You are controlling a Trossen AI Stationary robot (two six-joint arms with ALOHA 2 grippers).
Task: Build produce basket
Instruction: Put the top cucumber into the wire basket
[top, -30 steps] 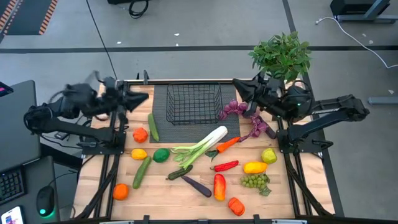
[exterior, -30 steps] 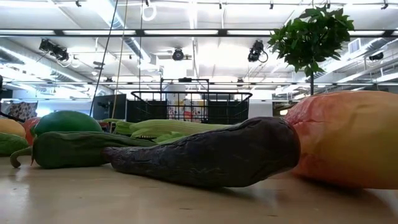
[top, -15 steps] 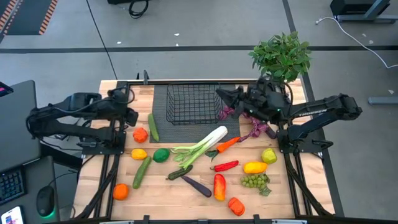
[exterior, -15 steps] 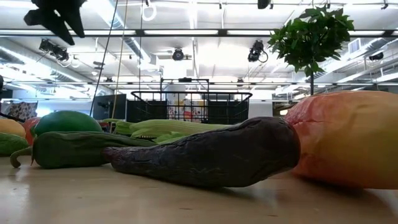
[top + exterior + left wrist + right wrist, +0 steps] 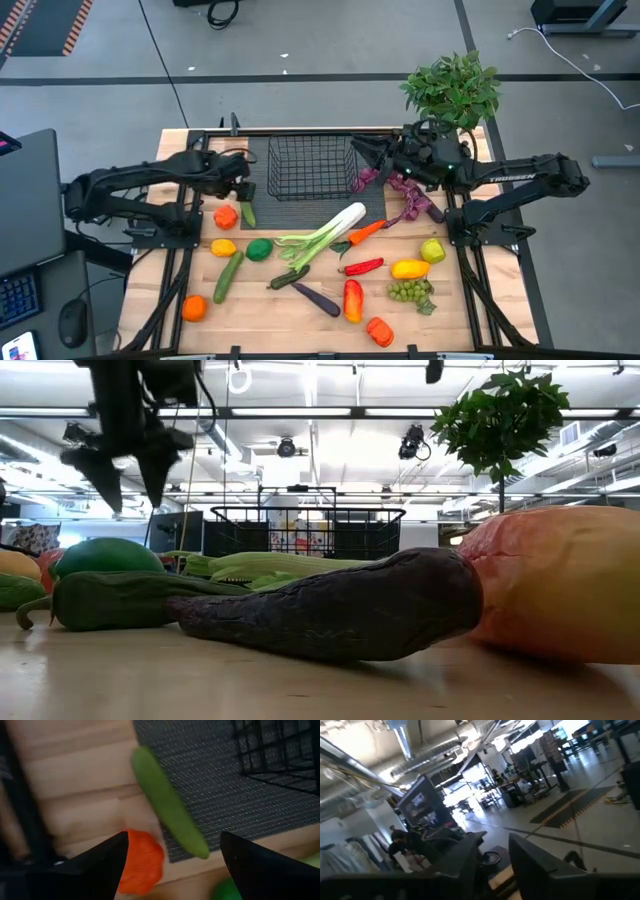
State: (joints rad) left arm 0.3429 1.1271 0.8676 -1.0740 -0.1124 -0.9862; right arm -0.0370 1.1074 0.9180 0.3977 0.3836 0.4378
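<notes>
Empty basket (image 5: 311, 167) at upper centre of surface (image 5: 460, 310), cucumber (image 5: 246, 203) left of it beneath left gripper (image 5: 243, 187), fingers (image 5: 90, 870) wide; right gripper (image 5: 362, 152) by basket, fingers narrowly parted, holding nothing; cucumber likely light, smooth, best gripped mid-length.

Overhead looks straight down; low camera sits at tabletop level; both share the basket (image 5: 311, 166).
</notes>
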